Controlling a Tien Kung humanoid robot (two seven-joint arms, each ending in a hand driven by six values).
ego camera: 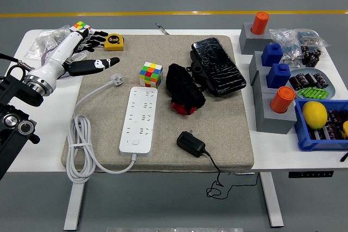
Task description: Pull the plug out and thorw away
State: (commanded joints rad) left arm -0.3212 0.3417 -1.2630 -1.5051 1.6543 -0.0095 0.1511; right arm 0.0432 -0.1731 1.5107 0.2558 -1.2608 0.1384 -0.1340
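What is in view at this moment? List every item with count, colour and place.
power strip: 1, white, mat's left-centre
adapter plug: 1, black, unplugged, mat's near edge
mat: 1, beige, mid-table
cube: 1, multicolour, above strip
tape measure: 1, yellow, far left
black case: 1, far mat
black pouch: 1, mat centre
grey blocks: several, right, with orange and blue caps
blue bin: 1, right edge, holds lemon
left hand: white-black, open, far left
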